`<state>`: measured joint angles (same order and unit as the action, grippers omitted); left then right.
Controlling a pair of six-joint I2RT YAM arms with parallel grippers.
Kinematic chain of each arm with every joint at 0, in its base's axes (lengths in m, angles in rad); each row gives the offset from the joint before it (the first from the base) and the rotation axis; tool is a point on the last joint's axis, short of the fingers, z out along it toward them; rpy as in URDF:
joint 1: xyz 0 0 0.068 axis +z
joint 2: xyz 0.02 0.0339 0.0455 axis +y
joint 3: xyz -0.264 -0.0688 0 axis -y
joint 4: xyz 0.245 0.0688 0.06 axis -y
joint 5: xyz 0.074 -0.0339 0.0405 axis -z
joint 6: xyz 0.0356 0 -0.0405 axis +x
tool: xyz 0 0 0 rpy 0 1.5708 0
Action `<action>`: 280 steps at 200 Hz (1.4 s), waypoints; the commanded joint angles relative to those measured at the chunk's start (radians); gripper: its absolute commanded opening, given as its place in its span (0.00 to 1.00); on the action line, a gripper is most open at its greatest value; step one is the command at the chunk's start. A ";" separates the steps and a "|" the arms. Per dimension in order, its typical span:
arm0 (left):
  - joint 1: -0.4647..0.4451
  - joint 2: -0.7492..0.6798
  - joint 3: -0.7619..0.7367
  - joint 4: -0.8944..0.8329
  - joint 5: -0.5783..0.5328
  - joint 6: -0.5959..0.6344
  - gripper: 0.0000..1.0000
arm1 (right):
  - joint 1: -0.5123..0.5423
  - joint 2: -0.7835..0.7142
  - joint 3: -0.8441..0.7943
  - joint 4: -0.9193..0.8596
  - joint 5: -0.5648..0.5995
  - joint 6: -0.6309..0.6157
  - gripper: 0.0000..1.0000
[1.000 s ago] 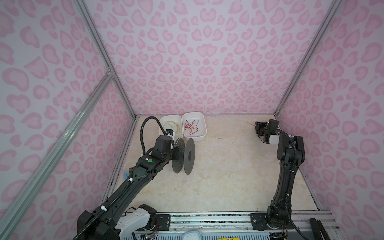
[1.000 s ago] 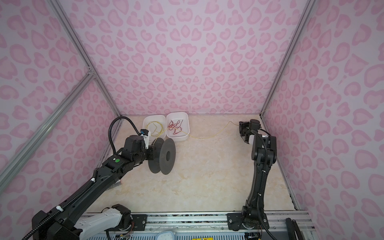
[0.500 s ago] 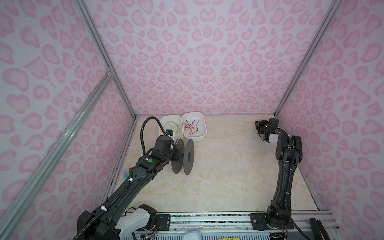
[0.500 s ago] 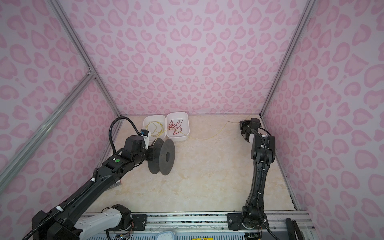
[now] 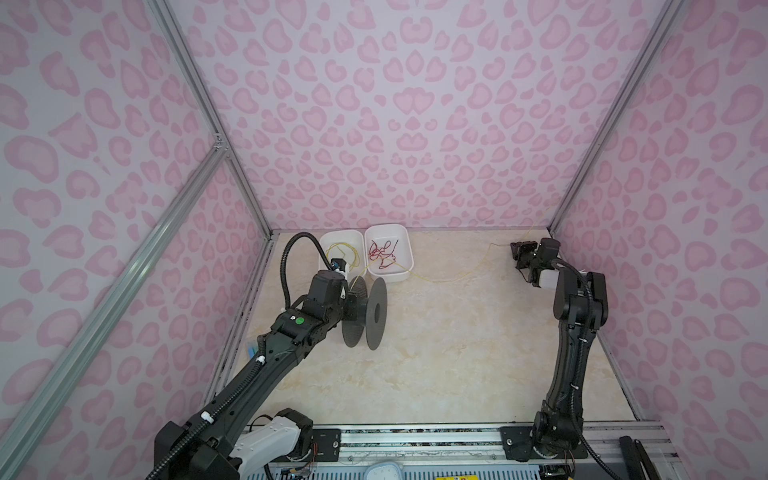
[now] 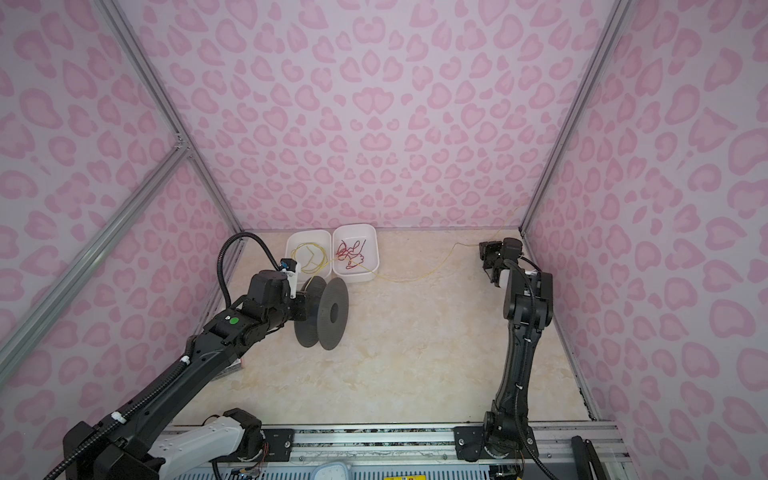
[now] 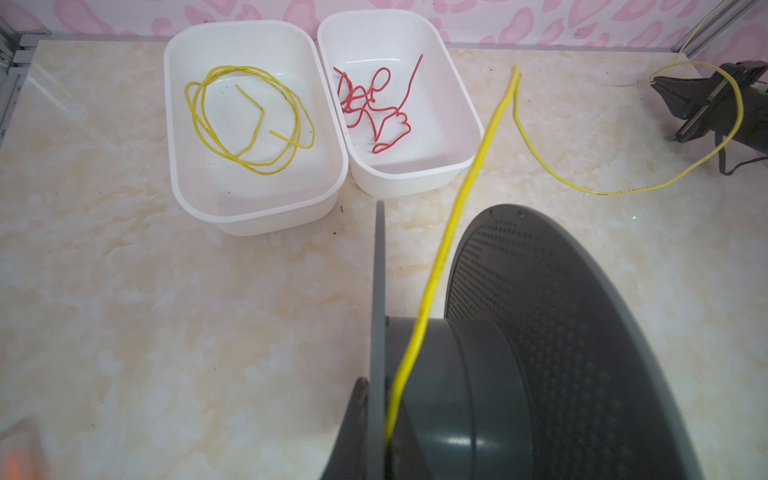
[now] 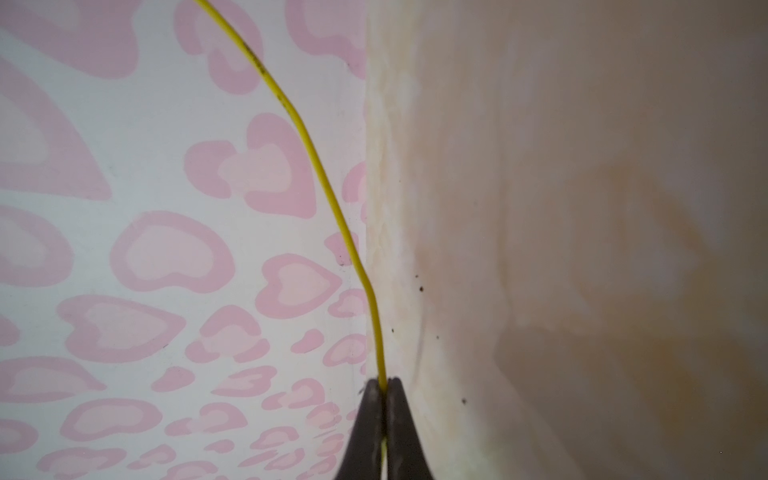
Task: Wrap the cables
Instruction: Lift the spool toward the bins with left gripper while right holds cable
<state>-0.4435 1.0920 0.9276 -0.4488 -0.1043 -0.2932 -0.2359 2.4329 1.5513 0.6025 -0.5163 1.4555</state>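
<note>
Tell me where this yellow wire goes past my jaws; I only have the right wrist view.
Observer: The yellow wire sags toward the table and runs across to the grey spool.
Operator: Is it on the spool?
Observer: It lies over the hub, between the two discs.
Operator: More wire waiting?
Observer: A second yellow wire lies coiled in a white tub beyond the spool.
</note>
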 commanded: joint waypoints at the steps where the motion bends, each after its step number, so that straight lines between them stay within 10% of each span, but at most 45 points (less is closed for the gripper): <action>1: 0.003 -0.020 0.038 0.025 0.014 -0.006 0.04 | 0.007 -0.052 -0.052 0.047 -0.001 -0.046 0.00; 185: 0.220 -0.023 0.439 0.067 0.514 -0.094 0.04 | 0.178 -0.677 -0.651 -0.406 0.581 -0.718 0.00; 280: 0.258 0.088 0.482 0.279 0.366 -0.292 0.04 | 0.457 -0.926 -0.816 -0.521 0.822 -0.848 0.00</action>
<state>-0.1898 1.1618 1.3861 -0.3450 0.3283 -0.4999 0.1757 1.5604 0.7757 0.1177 0.1997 0.6514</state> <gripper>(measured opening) 0.082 0.049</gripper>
